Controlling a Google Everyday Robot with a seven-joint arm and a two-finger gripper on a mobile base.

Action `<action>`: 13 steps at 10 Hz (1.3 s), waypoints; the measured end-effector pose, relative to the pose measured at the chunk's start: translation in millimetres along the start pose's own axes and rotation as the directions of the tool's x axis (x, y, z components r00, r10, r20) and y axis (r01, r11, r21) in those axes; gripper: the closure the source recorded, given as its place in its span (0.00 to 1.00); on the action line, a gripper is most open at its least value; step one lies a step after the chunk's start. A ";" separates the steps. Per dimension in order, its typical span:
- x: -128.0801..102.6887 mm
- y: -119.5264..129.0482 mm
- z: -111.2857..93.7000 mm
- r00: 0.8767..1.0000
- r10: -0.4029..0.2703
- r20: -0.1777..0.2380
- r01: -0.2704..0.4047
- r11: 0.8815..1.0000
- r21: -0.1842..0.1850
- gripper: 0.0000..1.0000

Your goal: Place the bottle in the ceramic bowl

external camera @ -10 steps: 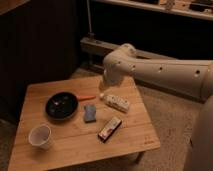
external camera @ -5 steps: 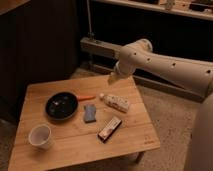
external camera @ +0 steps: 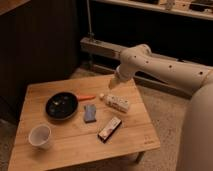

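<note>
Behind the wooden desk (external camera: 65,152) you have a dark wall and a pale ledge, both dim. Your arm comes in from the right, its base cut off by the picture's edge. The pincer (external camera: 113,85) hangs above the desk's far edge, pointing down. You cannot tell how wide it stands open, but it is clear of everything on the desk. The bottle (external camera: 116,103) lies on its side just below it, cap toward the bowl (external camera: 61,106) and outside the dish. An orange piece (external camera: 86,97) sits between them; you cannot make out what it is. A grey-blue block (external camera: 90,113), a dark box (external camera: 109,128) and a white cup (external camera: 40,136) lie nearer the front.
</note>
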 end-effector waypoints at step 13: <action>76.1 8.6 118.9 0.984 -0.147 -0.102 0.125 0.974 -0.189 0.56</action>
